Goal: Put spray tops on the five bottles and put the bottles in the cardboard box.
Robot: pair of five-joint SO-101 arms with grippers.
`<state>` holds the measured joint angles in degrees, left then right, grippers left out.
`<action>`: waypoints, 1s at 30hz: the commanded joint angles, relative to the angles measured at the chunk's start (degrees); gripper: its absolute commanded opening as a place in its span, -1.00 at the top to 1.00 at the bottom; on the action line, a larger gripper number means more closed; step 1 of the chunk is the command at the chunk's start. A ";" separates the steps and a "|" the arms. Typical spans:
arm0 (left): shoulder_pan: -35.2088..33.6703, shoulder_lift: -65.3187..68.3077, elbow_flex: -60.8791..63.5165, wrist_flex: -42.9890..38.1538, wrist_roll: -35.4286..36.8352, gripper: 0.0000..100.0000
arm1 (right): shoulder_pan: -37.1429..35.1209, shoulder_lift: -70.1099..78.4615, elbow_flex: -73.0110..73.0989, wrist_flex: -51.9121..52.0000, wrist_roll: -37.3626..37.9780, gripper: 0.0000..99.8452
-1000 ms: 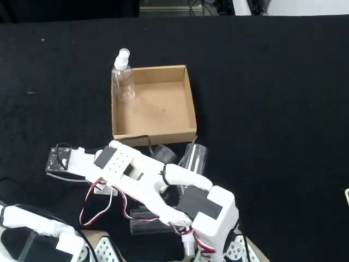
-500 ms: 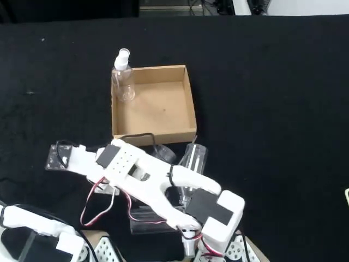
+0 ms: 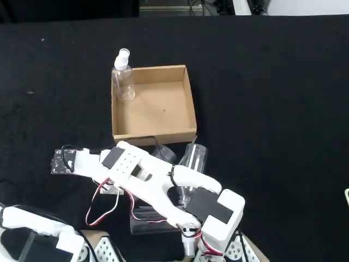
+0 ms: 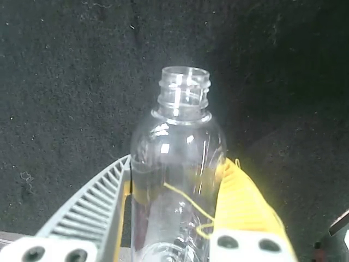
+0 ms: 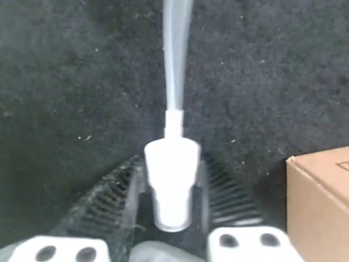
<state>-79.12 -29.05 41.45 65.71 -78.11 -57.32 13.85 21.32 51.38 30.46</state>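
My left gripper (image 4: 179,164) is shut on a clear bottle (image 4: 180,164) with a bare threaded neck, held over black cloth. In the right wrist view, my right gripper (image 5: 173,164) is closing on a white spray top (image 5: 170,180), whose dip tube (image 5: 175,54) points away from the fingers. A corner of the cardboard box (image 5: 322,196) lies close by. From above, the cardboard box (image 3: 154,135) stands mid-table, and one capped bottle (image 3: 122,82) is upright at its far left corner. A long white arm (image 3: 147,180) stretches leftward in front of the box.
Two clear uncapped bottles (image 3: 193,157) (image 3: 163,154) lie just in front of the box, partly behind the arm. Something clear (image 3: 152,221) lies under the arm near the bases. Another white arm (image 3: 32,232) sits at the near left corner. Black cloth covers the table.
The long white arm has shifted a little. Its wrist end moved slightly right, and its elbow swung right. The box and capped bottle have not moved.
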 commanded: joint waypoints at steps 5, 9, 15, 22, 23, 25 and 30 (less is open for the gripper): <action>1.10 -2.37 -0.75 -0.35 -0.70 0.94 | 4.31 -11.82 -4.53 7.21 -6.15 0.98; 4.09 -4.04 -0.92 -0.26 4.13 0.94 | 8.53 -22.37 -4.62 12.57 -8.09 0.98; 16.04 -14.24 1.80 4.04 15.30 0.94 | 13.89 -36.18 -6.81 27.69 -8.18 0.98; 36.44 -35.43 4.97 9.85 29.98 0.94 | 29.01 -46.02 -17.10 45.71 1.14 0.98; 40.40 -37.71 5.23 9.85 33.14 0.94 | 31.74 -46.55 -18.86 47.74 4.48 0.98; 48.31 -40.62 4.88 10.73 39.74 0.94 | 38.15 -47.25 -21.32 49.76 11.52 0.98; 67.74 -42.20 5.23 8.97 51.69 0.94 | 55.03 -48.13 -23.16 49.49 31.38 0.98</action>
<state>-26.73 -69.58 47.16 76.44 -35.30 -11.69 -32.31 1.45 99.30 49.89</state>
